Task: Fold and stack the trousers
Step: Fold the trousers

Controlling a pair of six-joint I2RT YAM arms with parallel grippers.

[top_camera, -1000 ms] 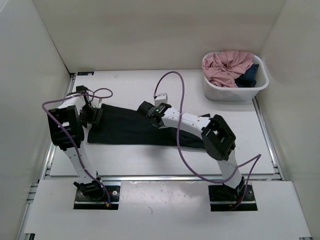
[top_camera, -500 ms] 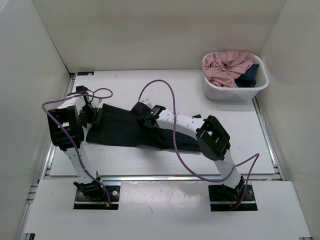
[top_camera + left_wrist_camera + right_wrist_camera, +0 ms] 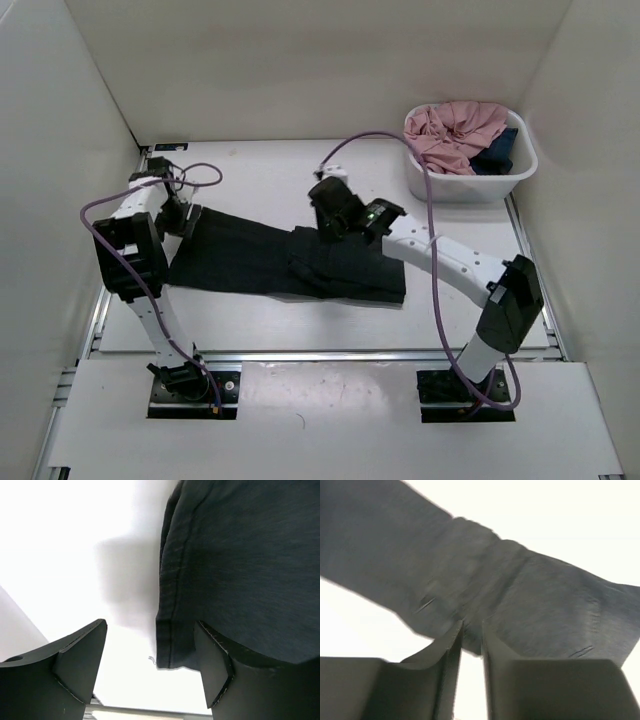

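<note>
A: L gripper (image 3: 150, 642) is wide open, its jaws either side of the stitched hem corner of the trousers (image 3: 250, 262). R gripper (image 3: 471, 635) hovers over the cloth w/ jaws all but closed, holding nothing

B: Where's the garment?

A: Flat across the middle of the tabletop (image 3: 260, 175), hem end near the left edge, other end doubled over approx at centre

B: So the left end folds next?

A: Prob. L should drop until both hem layers sit between its fingers, then pinch. It lifts just enough to clear and carries the end square onto the doubled part, edges matched

B: Anything in the way?

A: R arm reaches over the right half, so it ought to back off first. Its purple cable (image 3: 375, 135) arcs toward the white basket (image 3: 460, 188) at the far right corner. That holds a pink garment (image 3: 455, 130) and a dark blue garment (image 3: 497, 155), well apart from the fold path
</note>
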